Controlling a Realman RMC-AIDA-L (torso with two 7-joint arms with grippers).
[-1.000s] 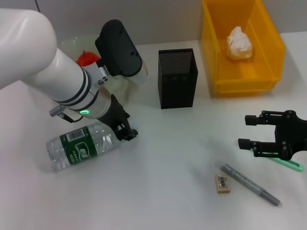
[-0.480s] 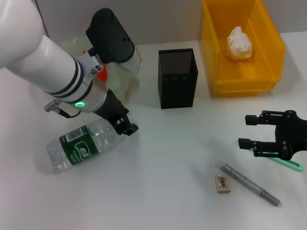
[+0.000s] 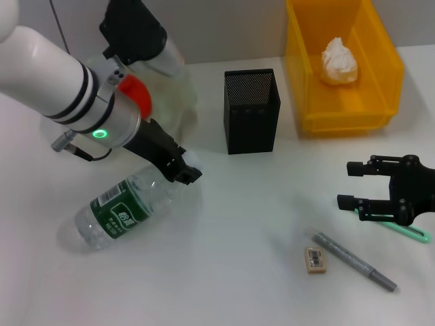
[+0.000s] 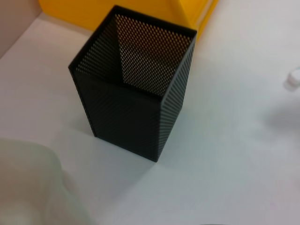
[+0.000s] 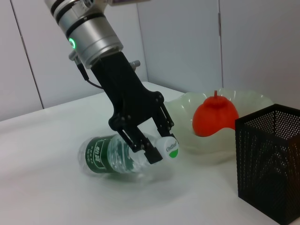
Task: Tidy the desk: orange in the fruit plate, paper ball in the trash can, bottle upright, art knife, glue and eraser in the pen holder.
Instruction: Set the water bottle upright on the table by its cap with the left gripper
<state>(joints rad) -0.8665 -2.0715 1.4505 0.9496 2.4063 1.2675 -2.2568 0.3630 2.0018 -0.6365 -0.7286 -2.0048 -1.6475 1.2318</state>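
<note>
Bottle (image 3: pixel 126 212), small clear plastic with dark green label, lies tilted on the white tabletop (image 3: pixel 238 272) at about 8 o'clock in the head view, neck raised toward 2 o'clock. Left pincer (image 3: pixel 182 170) is clamped on its neck just below the white-and-green cap (image 5: pixel 169 147), as the right wrist view shows plainly.

Step in hand, by my reading: standing the bottle upright. Next move calls for swinging the neck up over the base, base staying planted, then letting go only once it stands.

Since a second ago the capped end has risen and swung toward 3 o'clock, and the left arm has lifted, uncovering more of the red-orange orange (image 5: pixel 214 116) in the pale-green scalloped fruit plate (image 5: pixel 243 101).

Black mesh pen holder (image 3: pixel 251 111) at 12 o'clock, unchanged. White paper ball (image 3: pixel 339 61) sits in the yellow trash can (image 3: pixel 380 64) at 1 o'clock. Beige eraser (image 3: pixel 315 259) at 5 o'clock. Right pincer (image 3: pixel 348 185), fingers apart and empty, parked at 3 o'clock, unmoved.
</note>
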